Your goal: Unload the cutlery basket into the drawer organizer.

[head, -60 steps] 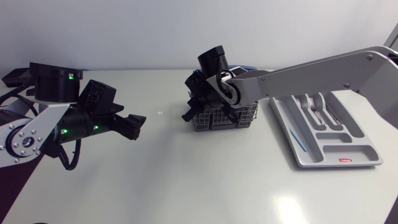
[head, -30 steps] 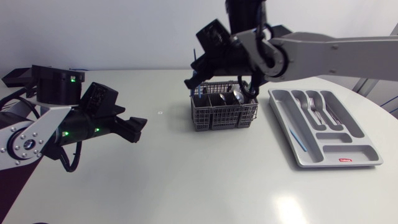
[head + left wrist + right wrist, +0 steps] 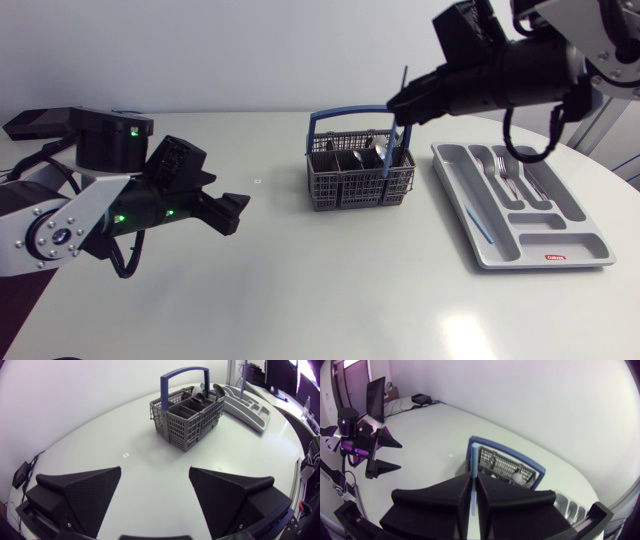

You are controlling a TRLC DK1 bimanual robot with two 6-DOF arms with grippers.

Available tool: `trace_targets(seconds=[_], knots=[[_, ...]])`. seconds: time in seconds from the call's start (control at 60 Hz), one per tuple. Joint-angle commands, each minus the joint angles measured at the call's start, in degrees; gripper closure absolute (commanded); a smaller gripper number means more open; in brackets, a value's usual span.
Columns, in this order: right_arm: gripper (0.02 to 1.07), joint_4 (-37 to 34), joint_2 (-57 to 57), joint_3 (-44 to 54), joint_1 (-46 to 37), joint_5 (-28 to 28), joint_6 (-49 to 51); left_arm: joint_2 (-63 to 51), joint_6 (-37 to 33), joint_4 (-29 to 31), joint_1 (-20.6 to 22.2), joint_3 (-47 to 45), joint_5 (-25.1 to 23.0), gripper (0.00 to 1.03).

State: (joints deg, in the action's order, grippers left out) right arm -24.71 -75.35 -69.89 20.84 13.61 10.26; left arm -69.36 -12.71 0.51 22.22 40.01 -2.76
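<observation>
The grey cutlery basket (image 3: pixel 360 178) with a blue handle stands mid-table, spoons (image 3: pixel 379 149) showing in its right compartments. My right gripper (image 3: pixel 399 103) hangs high above the basket's right end, shut on a thin blue utensil (image 3: pixel 397 120) that hangs down toward the basket. The right wrist view shows that blue utensil (image 3: pixel 473 467) pinched between the right gripper (image 3: pixel 473 495) fingers, the basket (image 3: pixel 506 466) below. The grey drawer organizer (image 3: pixel 540 250) lies to the right, holding forks (image 3: pixel 503 170) and a blue piece (image 3: pixel 478 223). My left gripper (image 3: pixel 236 209) stands open left of the basket (image 3: pixel 186 415), nothing between its fingers.
A small white mark (image 3: pixel 257 182) lies on the table between my left gripper and the basket. The organizer (image 3: pixel 248 406) sits close to the table's right edge. Bare tabletop spreads in front of the basket and organizer.
My right arm has risen out of the basket and swung up to the right, drawing the blue utensil with it. The left gripper has edged slightly right.
</observation>
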Motion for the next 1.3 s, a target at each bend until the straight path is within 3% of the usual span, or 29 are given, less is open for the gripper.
trace_targets(seconds=[0.0,0.217,0.4,0.633,1.0,1.133,1.283], knots=[[0.97,-2.4,2.0,3.7,-4.1,1.1,-0.2,-1.7,-1.6,-1.8,1.1,2.2,-0.4,0.07],[0.97,-8.3,1.8,6.0,-19.7,3.4,4.9,-5.9,-2.1,-3.0,2.7,5.6,0.5,0.07],[0.97,-10.1,-2.8,6.8,-28.1,3.4,8.1,-7.7,-2.7,-3.9,3.5,6.7,0.7,0.07],[0.97,-8.0,-10.6,7.7,-32.7,2.5,9.0,-8.6,-3.3,-5.1,4.5,6.8,0.7,0.07],[0.96,-1.7,-24.4,5.1,-33.4,-1.4,9.0,-10.8,-4.9,-8.2,7.3,7.5,0.7,0.07],[0.76,0.4,-28.1,3.3,-33.3,-3.1,8.2,-11.3,-9.8,-10.3,8.8,7.5,0.7,0.07],[0.50,1.6,-28.8,2.9,-33.1,-3.6,8.1,-12.3,-10.0,-10.4,9.5,8.5,1.3,0.07]])
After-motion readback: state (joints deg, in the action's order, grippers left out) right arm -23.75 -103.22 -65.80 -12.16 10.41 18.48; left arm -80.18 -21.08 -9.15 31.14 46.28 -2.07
